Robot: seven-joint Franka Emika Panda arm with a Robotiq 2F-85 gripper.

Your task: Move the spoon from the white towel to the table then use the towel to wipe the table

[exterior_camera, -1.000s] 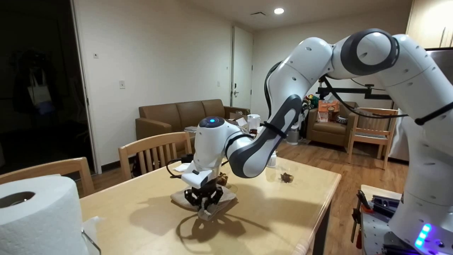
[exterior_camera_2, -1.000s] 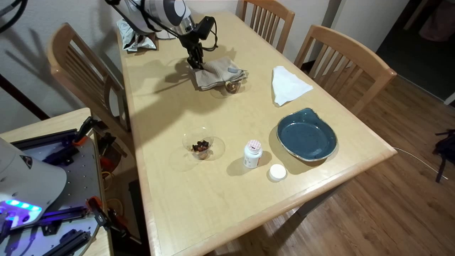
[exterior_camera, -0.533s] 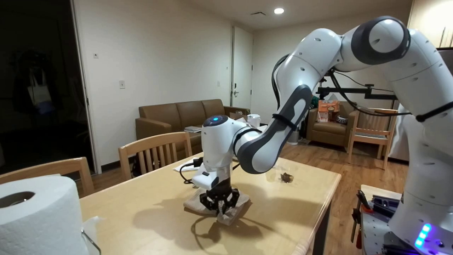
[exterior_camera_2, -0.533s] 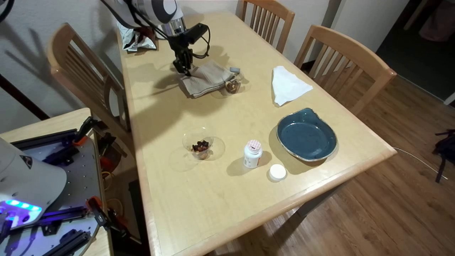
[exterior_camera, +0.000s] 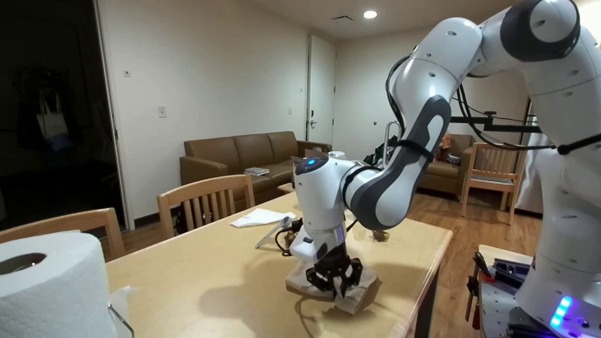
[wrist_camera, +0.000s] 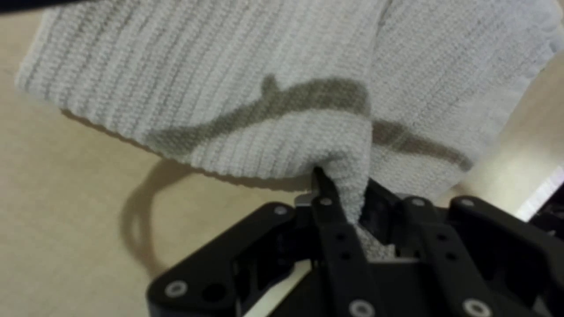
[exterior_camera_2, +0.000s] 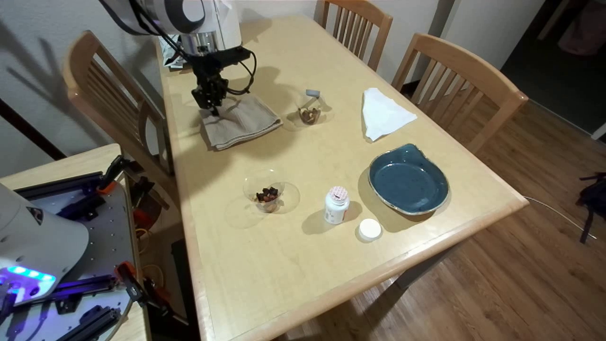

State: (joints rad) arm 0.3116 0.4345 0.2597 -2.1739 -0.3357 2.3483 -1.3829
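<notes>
Working across from the left in an exterior view, I have the towel (exterior_camera_2: 248,124) laid on the counter (exterior_camera_2: 265,274), short of its left edge. The hand (wrist_camera: 343,187) is low over it, fingers drawn together on 1 ridge of cloth; the wrist view shows that fold standing between them while in the exterior views the rest lies mostly flat below. That suits wiping: a small pinch to drag by, a broad pad underneath. I judge this to be the wiping half of the job. Held this near an edge, the cloth should trail well when pulled, but would likely bunch if pushed.

Next, the front cup (exterior_camera_2: 263,184) stands nearer the camera; the back cup (exterior_camera_2: 311,121) is just beside the towel's right end. These 2 are clear and look light, so I'd plan strokes around them.

The spoon (exterior_camera_2: 312,93) is by the back cup, off the towel, presumably so the cloth is free to use. Its thin handle (exterior_camera: 270,234) slants in an exterior view; whether it lies flat or leans on the cup, I can't tell.

Further right, the bottle (exterior_camera_2: 336,208) stands upright with its cap (exterior_camera_2: 369,229) lying near it. The sheet (exterior_camera_2: 384,116) and, nearer the camera, the dish (exterior_camera_2: 409,182) sit farthest right, which probably keeps them out of the strokes.
</notes>
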